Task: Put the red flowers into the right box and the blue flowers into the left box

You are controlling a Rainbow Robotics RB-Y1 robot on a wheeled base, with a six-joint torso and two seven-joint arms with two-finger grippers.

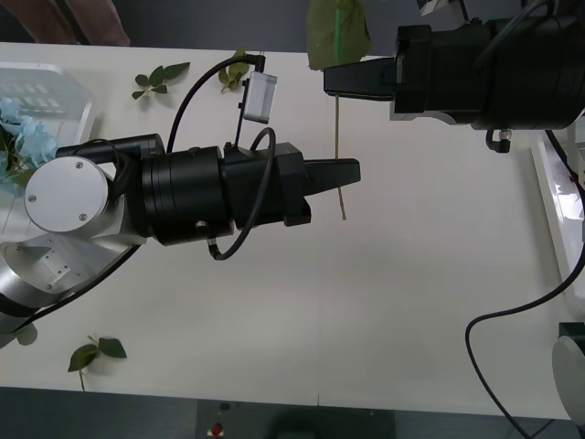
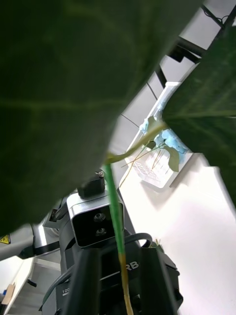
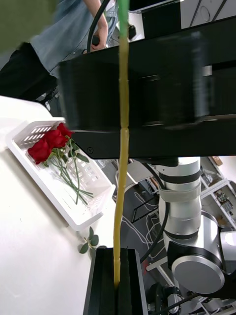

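Note:
A blue flower's thin stem [image 1: 340,137] with big green leaves [image 1: 334,32] hangs between my two arms; its bloom is hidden. My left gripper [image 1: 352,174] reaches in from the left and is shut on the yellowish lower stem [image 3: 123,98], seen between its black fingers [image 3: 105,285]. My right gripper [image 1: 331,80] comes from the upper right, and its fingers [image 2: 88,280] stand apart on either side of the stem [image 2: 114,206]. More blue flowers [image 1: 18,137] lie in the left box [image 1: 55,82]. Red flowers [image 3: 49,142] lie in the right box [image 3: 88,206].
Loose green leaf sprigs lie on the white table at the back left [image 1: 160,78], near the left arm's cable [image 1: 233,73] and at the front left [image 1: 96,352]. The right box's rim [image 1: 553,183] shows at the table's right edge.

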